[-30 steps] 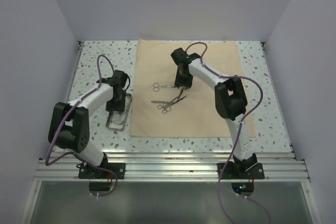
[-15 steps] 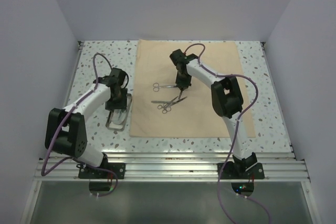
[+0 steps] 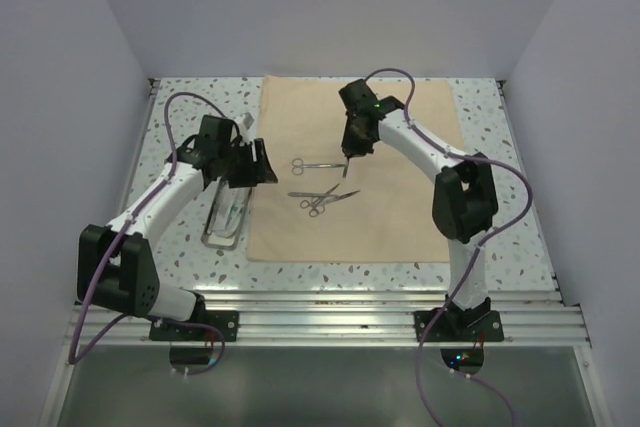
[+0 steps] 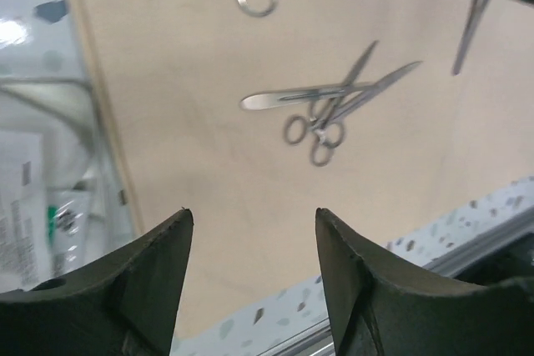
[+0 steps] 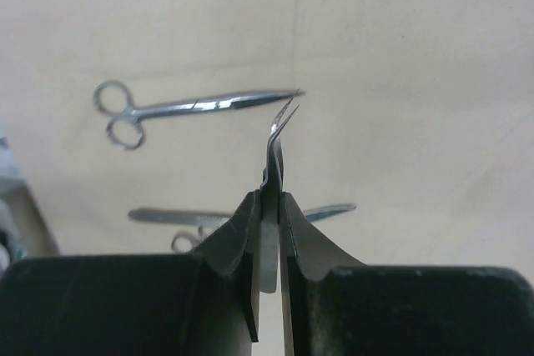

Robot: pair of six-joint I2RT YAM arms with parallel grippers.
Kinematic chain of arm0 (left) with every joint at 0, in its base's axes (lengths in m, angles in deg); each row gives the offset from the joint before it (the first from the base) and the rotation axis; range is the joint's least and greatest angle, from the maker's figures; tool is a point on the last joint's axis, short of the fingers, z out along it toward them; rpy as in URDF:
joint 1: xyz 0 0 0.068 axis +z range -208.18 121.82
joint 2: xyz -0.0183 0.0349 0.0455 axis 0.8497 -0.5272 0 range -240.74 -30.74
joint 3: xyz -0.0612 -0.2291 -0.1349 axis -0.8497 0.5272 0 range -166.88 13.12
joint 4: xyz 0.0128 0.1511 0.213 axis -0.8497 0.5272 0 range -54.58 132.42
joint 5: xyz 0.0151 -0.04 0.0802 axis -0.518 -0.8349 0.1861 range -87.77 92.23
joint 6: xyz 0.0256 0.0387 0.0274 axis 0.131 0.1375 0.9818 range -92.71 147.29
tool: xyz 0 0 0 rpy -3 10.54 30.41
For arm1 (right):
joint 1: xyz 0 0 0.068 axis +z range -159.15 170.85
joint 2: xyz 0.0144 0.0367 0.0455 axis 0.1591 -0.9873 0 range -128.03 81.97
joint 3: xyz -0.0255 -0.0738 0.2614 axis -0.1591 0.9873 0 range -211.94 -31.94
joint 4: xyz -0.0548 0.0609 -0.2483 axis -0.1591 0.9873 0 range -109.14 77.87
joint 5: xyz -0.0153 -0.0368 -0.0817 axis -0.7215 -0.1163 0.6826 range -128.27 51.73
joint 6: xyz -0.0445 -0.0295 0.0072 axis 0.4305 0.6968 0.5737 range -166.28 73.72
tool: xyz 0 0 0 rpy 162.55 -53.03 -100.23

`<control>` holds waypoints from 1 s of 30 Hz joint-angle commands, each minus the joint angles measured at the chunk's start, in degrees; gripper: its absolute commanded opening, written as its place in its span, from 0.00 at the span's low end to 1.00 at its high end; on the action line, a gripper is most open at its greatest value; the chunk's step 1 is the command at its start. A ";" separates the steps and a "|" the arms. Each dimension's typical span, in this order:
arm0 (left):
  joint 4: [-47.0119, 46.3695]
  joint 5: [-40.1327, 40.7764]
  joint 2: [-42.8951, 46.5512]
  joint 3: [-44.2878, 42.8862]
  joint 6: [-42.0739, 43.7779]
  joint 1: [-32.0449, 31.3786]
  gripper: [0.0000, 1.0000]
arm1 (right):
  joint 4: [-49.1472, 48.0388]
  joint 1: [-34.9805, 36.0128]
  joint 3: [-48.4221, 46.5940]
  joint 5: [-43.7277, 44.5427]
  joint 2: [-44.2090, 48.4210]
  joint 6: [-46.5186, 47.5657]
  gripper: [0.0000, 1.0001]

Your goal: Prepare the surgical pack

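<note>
The speckled white bench is carrying the large plain beige cloth, which is lying flat and unfolded across its middle. The small steel tray is standing on the bare bench just beside the cloth's left edge, with white printed packets lying in it.

The left pincer is hovering over that left edge, between the tray and the instruments. Its fingers are standing spread and are gripping nothing. The right pincer is hanging over the middle of the cloth, pressed together on the thin steel instrument with a curved tip, which is pointing away from the pads toward the cloth. The tip is not touching the cloth.

The silver ring-handled scissors are lying on the cloth with the long axis running left to right, rings toward the left pincer and points just beside the held tip. The crossed group of three silver instruments is lying nearer the arm bases, apart from the scissors.

Judgement: instruments are being gathered. The loose items are lying between the two pincers, to the right of the free left one. The left arm is nearer the rings, so a grasp from that side is calling for fingers straddling the long axis.
</note>
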 commanded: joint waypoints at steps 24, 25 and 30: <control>-27.04 -18.40 -11.69 -1.41 -18.20 -9.86 0.57 | -14.21 4.52 13.18 -21.21 14.80 -10.94 0.00; -27.03 -18.40 -11.87 -1.50 -18.20 -9.86 0.56 | -14.48 4.43 13.18 -21.73 15.06 -11.11 0.00; -27.12 -18.84 -13.01 -2.64 -18.02 -9.69 0.14 | -13.78 4.96 11.95 -22.88 14.62 -11.21 0.00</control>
